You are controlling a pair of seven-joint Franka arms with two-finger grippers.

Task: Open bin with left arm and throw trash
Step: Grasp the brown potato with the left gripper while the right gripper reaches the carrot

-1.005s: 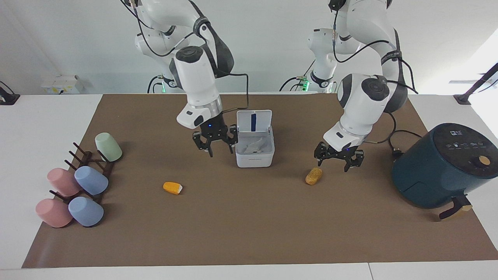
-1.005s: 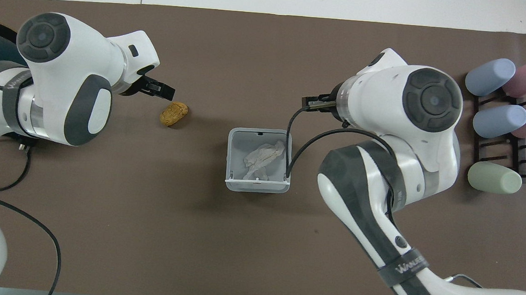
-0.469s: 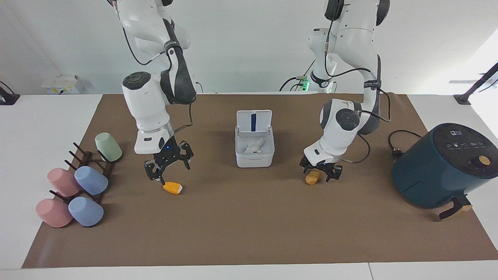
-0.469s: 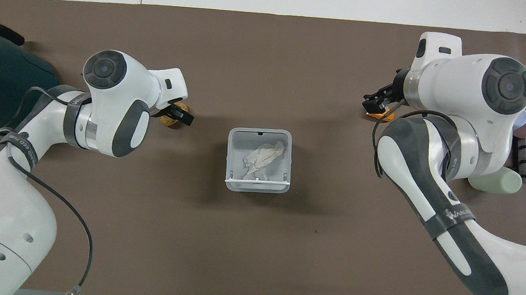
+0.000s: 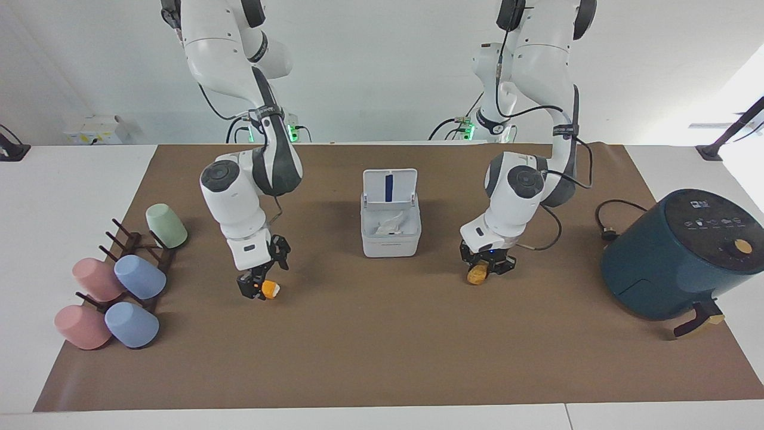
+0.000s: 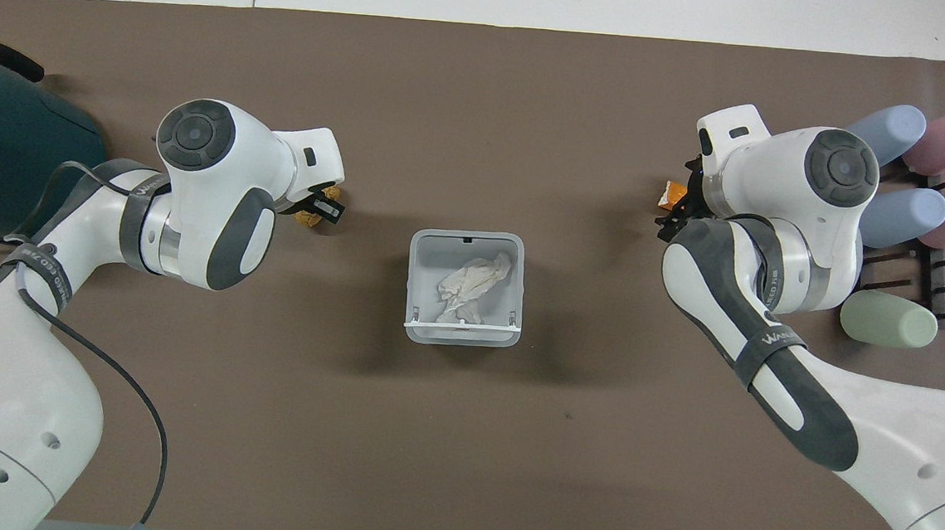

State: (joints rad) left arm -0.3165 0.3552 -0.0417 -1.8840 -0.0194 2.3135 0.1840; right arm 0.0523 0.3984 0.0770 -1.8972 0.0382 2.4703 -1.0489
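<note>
The white bin (image 5: 391, 239) stands mid-table with its lid (image 5: 390, 186) hinged up, and it also shows in the overhead view (image 6: 420, 282). A crumpled white tissue (image 5: 391, 226) lies inside the bin and shows from above (image 6: 471, 286). My left gripper (image 5: 484, 270) is down at the mat, shut on the yellow-brown lump (image 5: 477, 276), which is partly hidden from above (image 6: 306, 218). My right gripper (image 5: 261, 285) is down at the orange lump (image 5: 271, 290), toward the right arm's end of the table. From above, only an edge of the orange lump (image 6: 672, 195) shows.
A dark teal air fryer (image 5: 680, 254) with its cord stands at the left arm's end. A dark rack (image 5: 137, 251) with several pastel cups sits at the right arm's end. A brown mat (image 5: 382, 358) covers the table.
My right gripper moved from beside the bin to the orange lump and came down on it. My left gripper came down onto the yellow-brown lump and closed on it.
</note>
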